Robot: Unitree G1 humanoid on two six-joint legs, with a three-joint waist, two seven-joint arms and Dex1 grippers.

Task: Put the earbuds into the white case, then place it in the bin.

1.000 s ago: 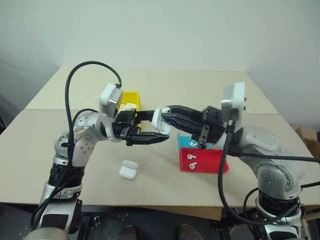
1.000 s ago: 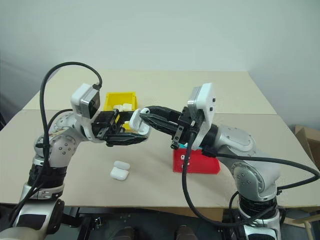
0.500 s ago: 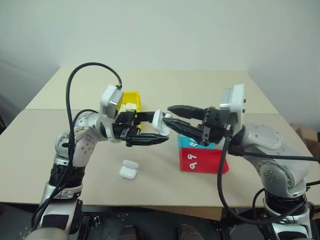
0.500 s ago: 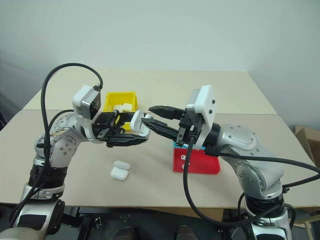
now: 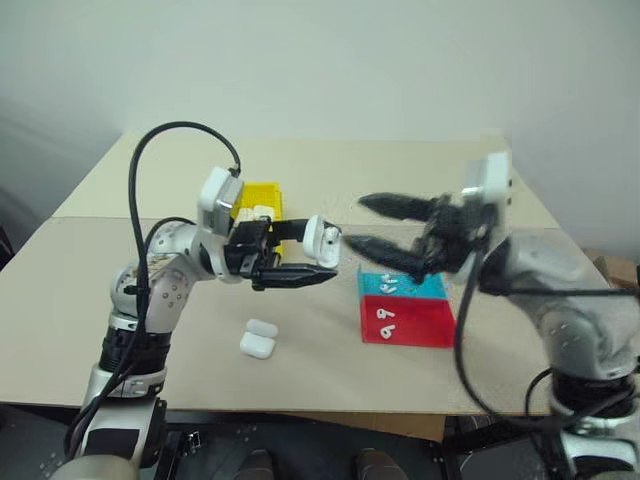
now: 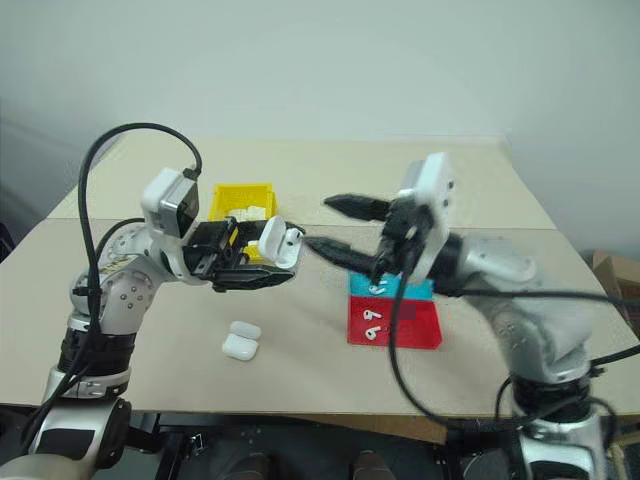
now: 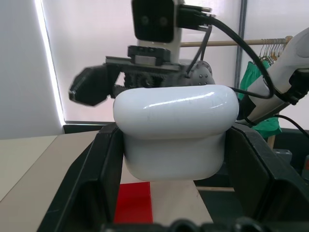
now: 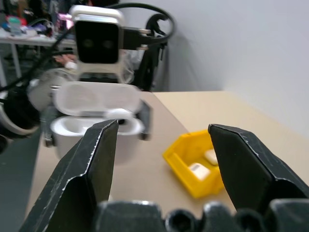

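My left gripper [image 5: 318, 252] is shut on the white case [image 5: 320, 240], held above the table with its lid flipped open [image 8: 96, 99]. A small white lump shows in the case's open lower half [image 8: 118, 114]. The case fills the space between the left fingers [image 7: 176, 125]. My right gripper [image 5: 355, 222] is open and empty, a short way to the right of the case and pointing at it. Earbuds lie in the blue tray [image 5: 390, 285] and in the red tray [image 5: 385, 320]. The yellow bin [image 5: 262, 190] stands behind the left gripper with white cases in it.
One more white case lies on the table below the left gripper. The red tray [image 6: 415, 330] and blue tray [image 6: 420, 290] sit side by side under the right arm. A black cable [image 5: 150, 160] loops over the left arm.
My right gripper has opened and drawn back to the right, away from the case. The left gripper has kept still with the case, and the trays now show from under the right arm.
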